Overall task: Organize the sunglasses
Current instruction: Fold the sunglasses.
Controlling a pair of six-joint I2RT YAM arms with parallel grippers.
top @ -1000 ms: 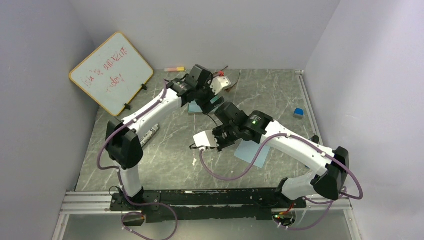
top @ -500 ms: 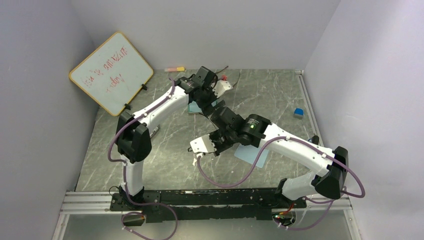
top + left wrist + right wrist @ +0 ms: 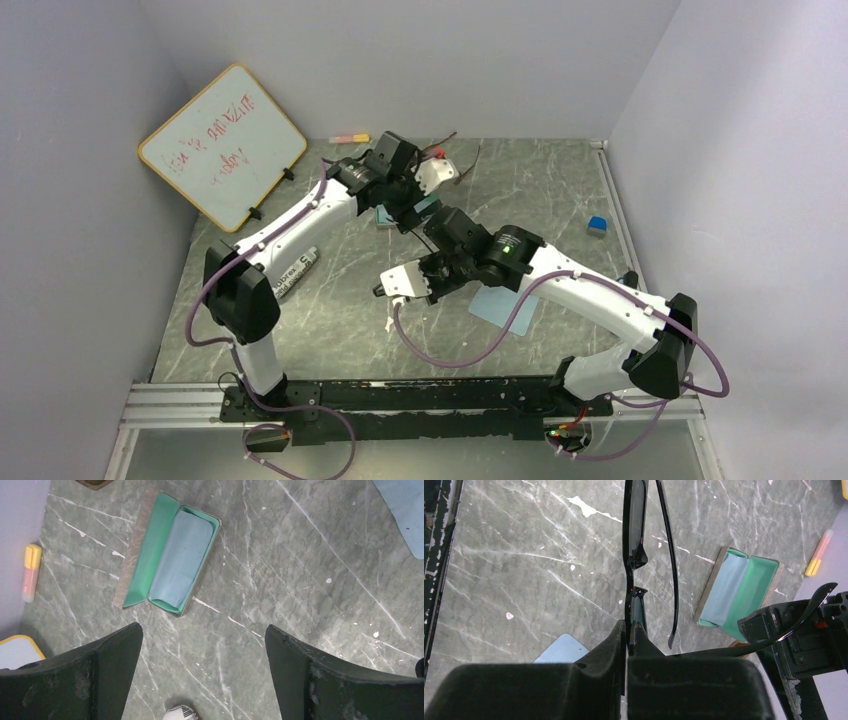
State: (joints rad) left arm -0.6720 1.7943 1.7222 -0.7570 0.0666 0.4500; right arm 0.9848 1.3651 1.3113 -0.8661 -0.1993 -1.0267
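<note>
Left arm [image 3: 300, 215]: stretched from its base toward the back of the table [image 3: 340, 320], elbow raised, wrist tipped downward. Left gripper [image 3: 202, 630]: jaws spread wide and holding nothing, poised above the open case [image 3: 170, 560] with its green lining. Right arm [image 3: 590, 285]: folded across the middle, forearm pointing left. Right gripper [image 3: 629, 630]: clamped on the frame of the black sunglasses [image 3: 634, 535] beside one lens, holding them edge-on above the table, one temple folded in, the other sticking out.
</note>
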